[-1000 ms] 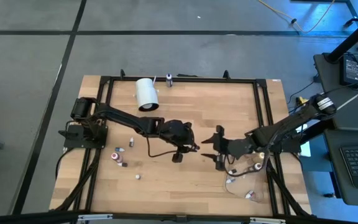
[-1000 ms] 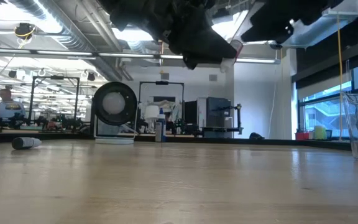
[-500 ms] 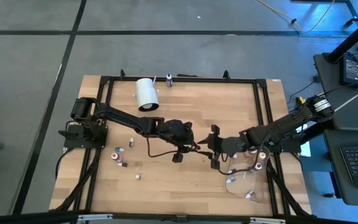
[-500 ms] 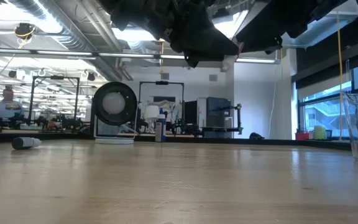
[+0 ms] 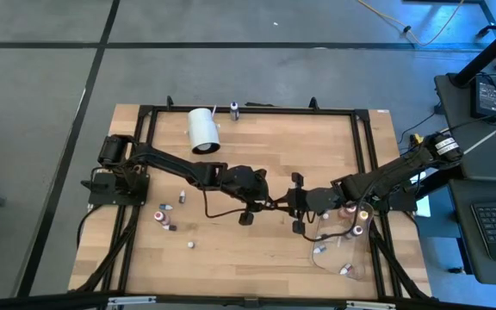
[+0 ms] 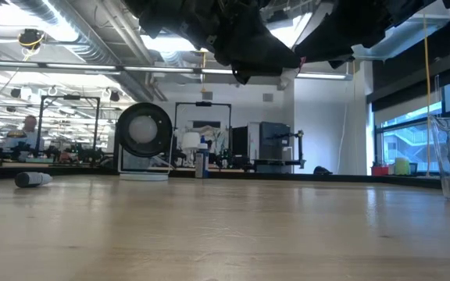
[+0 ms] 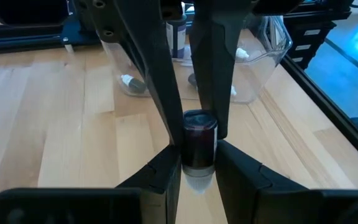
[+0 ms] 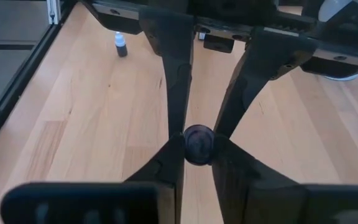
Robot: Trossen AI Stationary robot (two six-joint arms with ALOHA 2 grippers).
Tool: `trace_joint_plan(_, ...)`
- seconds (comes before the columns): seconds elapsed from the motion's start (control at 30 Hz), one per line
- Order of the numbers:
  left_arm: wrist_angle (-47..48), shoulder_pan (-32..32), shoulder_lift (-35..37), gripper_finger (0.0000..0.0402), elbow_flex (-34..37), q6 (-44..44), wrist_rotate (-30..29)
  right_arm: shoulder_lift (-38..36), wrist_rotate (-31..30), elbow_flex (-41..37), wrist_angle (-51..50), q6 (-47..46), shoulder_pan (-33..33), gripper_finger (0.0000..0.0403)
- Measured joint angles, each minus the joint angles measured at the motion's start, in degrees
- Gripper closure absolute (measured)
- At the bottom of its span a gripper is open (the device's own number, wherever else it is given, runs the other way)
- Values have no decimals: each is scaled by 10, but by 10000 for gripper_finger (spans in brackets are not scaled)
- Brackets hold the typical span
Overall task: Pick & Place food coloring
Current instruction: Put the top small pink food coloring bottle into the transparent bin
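One food coloring bottle (image 7: 199,140), with dark contents and a pale cap end, hangs in the air over the middle of the table. Both grippers are shut on it. My left gripper (image 5: 275,204) comes from the table's left and my right gripper (image 5: 290,204) from the right; they meet tip to tip. The right wrist view shows the bottle's round dark end (image 8: 197,144) head-on. Several other small bottles (image 5: 164,216) stand or lie on the table's left part. My left gripper pinches the bottle's pale cap end (image 7: 197,177) between its two fingers. The fingers come from the table's left, slanting a little down, and lie along the bottle. The bottle is lifted clear of the table and points on toward the right gripper. My right gripper pinches the bottle's dark bottom end (image 8: 197,143) between its two fingertips (image 7: 215,118). It comes from the table's right, slanting a little down, opposite the left fingers. The bottle hangs clear of the table between the two grippers.
A large white cylinder (image 5: 202,129) lies at the far left. A clear container (image 5: 341,256) with bottles in it stands at the near right. One bottle (image 5: 234,108) stands at the far edge. Bare wood lies under the grippers.
My right gripper, wide open a second ago, has moved toward the table's left up to the left gripper and shut on the bottle's free end. The left gripper has kept still with the bottle in its fingers.
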State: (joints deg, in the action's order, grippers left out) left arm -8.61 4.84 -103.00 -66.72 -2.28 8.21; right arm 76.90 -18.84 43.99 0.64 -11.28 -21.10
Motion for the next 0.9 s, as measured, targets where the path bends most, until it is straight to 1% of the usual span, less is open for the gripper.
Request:
trace_joint_plan(0.27, 1, 0, 0, 311, 0, 0, -1, 0, 0, 0, 0, -5, 0, 335)
trace_joint_plan(0.43, 16, -1, 1, 279, -1, 0, -3, -1, 1, 0, -2, -4, 0, 337)
trace_joint_plan(0.53, 50, -5, 1, 258, -1, 0, -3, -16, 1, 0, -25, -10, 0, 333)
trace_joint_plan(0.63, 97, -11, 1, 245, -1, 0, -3, -46, 2, 0, -70, -42, -9, 333)
trace_joint_plan(0.8, 187, -21, 1, 237, -1, 15, -3, -111, 55, 1, -171, -144, -39, 333)
trace_joint_plan(0.9, 220, -25, 1, 236, -1, 15, -3, -145, 105, 1, -210, -192, -70, 330)
